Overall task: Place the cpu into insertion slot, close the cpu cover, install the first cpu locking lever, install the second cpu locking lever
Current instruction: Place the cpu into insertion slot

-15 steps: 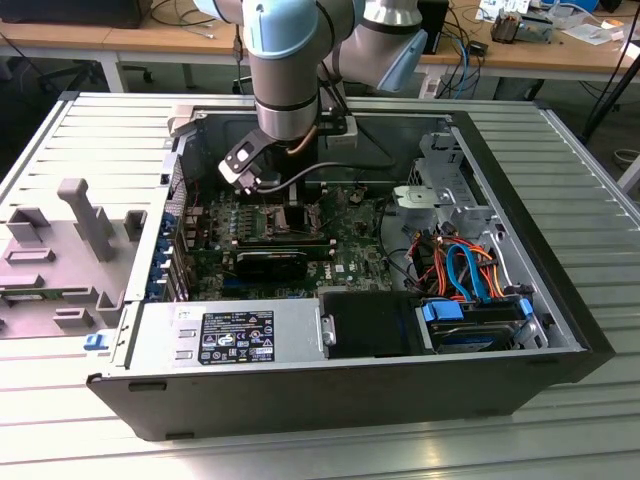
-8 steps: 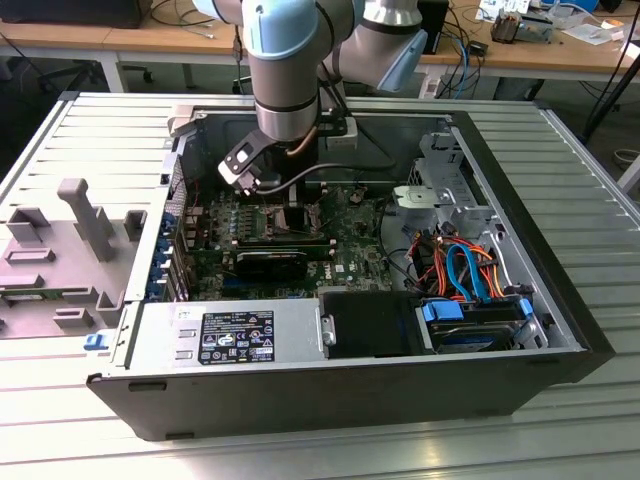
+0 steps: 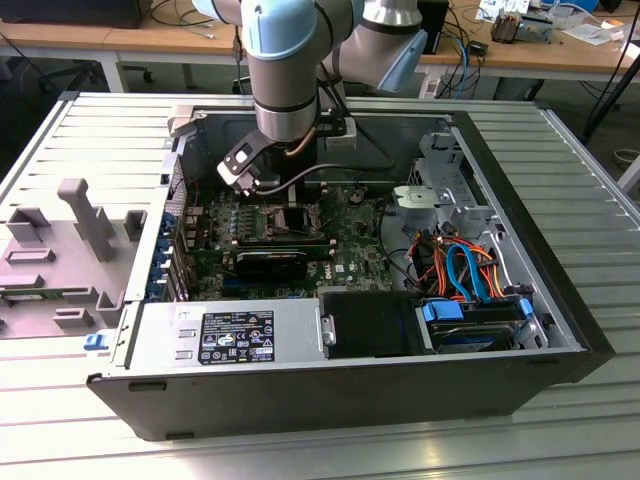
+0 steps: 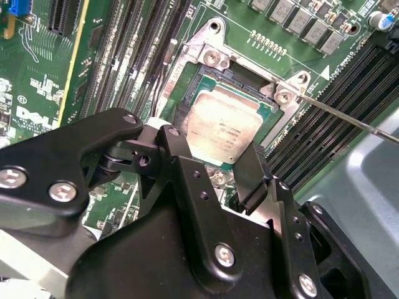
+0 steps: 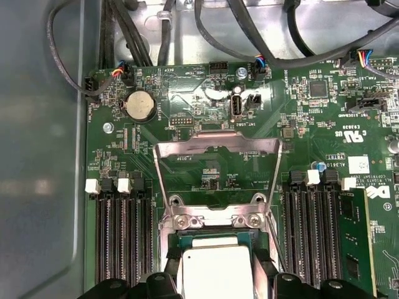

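Cpu (image 4: 223,124): silver top up, sitting at the insertion slot (image 4: 234,78); whether it is fully seated or just above the contacts is not clear from either wrist view. Pincer (image 4: 215,156) is directly over the slot, one black finger against each of two opposite cpu edges, opening to let go of the chip.

Cpu cover (image 5: 218,143): swung open, its window frame standing away from the slot and hinged at the slot's edge.

Counts:
- 1 cpu, 1 slot, 1 cover.
- 2 hinge screws (image 5: 179,220) at the slot's rim.
- 2 thin lever rods (image 4: 349,118), one on each side of the slot.
- 2 banks of black memory slots (image 5: 121,237), one on each side of the slot.
- 1 coin cell (image 5: 140,104), beyond the open cover.

The slot sits on a green motherboard (image 3: 350,215) inside an open computer case (image 3: 300,390). The case lies on a grey ribbed desk (image 3: 590,230). A grey plastic fixture (image 3: 70,240) stands outside the case on the exterior view's left. Wooden tables (image 3: 130,40) with cables stand behind.
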